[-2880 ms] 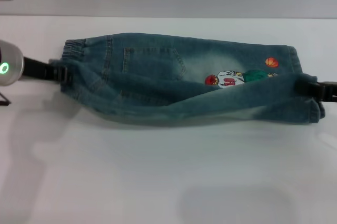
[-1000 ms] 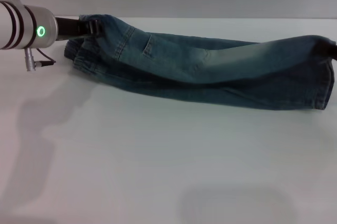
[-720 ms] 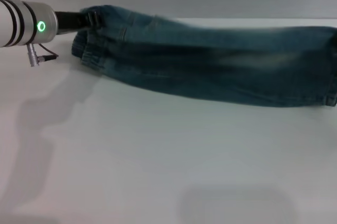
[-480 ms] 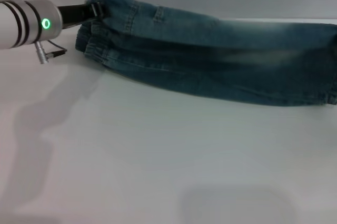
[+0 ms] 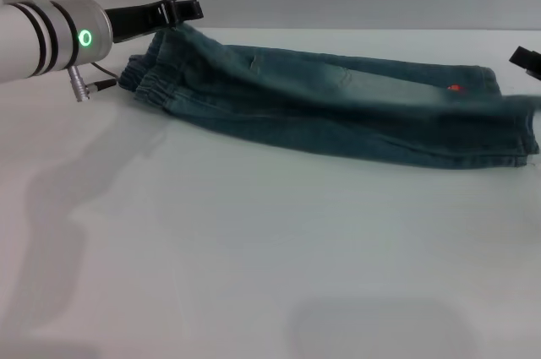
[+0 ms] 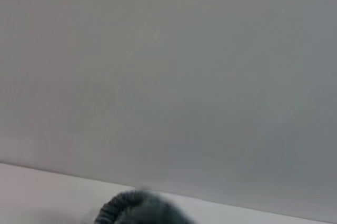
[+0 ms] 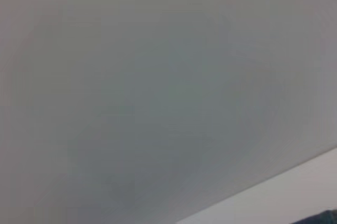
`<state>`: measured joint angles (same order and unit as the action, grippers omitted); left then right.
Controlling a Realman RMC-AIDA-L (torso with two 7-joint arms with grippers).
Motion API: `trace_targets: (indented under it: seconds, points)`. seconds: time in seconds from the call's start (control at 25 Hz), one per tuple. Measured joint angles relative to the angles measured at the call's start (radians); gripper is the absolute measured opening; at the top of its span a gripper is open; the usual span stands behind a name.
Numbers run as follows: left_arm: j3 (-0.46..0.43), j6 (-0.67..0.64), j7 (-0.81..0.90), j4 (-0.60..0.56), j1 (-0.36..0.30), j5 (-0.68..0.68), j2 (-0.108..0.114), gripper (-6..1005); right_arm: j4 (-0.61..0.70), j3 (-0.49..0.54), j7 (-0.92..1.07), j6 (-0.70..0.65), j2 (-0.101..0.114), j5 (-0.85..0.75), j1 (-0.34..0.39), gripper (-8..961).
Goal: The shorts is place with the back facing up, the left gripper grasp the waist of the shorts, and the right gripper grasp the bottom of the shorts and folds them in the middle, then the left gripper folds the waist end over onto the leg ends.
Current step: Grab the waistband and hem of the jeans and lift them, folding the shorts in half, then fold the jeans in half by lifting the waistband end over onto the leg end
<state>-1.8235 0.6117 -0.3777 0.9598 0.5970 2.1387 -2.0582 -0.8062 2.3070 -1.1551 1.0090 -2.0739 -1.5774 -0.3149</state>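
shorts folded lengthwise on the white table

the shorts [image 5: 338,110] lie in a long band across the far side of the table [image 5: 254,274], waist [image 5: 144,80] on the left, leg hems [image 5: 520,135] on the right. the left gripper [image 5: 188,11] hangs just above the waist, whether its fingers are open or closed i cannot tell. the right gripper [image 5: 526,62] barely shows above the hems, fingers cannot be made out.

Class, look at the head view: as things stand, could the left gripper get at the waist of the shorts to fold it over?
Probably yes. The left gripper hovers right above the waist of the shorts, which lie folded lengthwise on the table, and nothing stands between them.
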Motion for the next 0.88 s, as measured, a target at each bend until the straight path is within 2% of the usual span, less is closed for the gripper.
trace_targets:
  seconds: [0.36,0.44,0.56,0.88]
  points:
    - [0.0,0.028,-0.004,-0.004,-0.008,0.006,0.004,676,0.012,-0.001,-0.084,0.056,-0.002,0.001,0.02,497]
    - [0.001,0.034,-0.006,-0.011,-0.008,0.008,0.005,717,0.024,-0.001,-0.095,0.07,-0.002,0.002,0.015,679]
    - [-0.002,0.045,-0.015,-0.025,-0.003,0.027,0.007,864,0.037,-0.009,-0.127,0.079,-0.002,0.002,0.006,650]
    - [-0.03,0.081,-0.005,-0.049,0.017,0.173,0.006,854,0.048,-0.109,-0.215,0.091,-0.001,0.004,0.001,575]
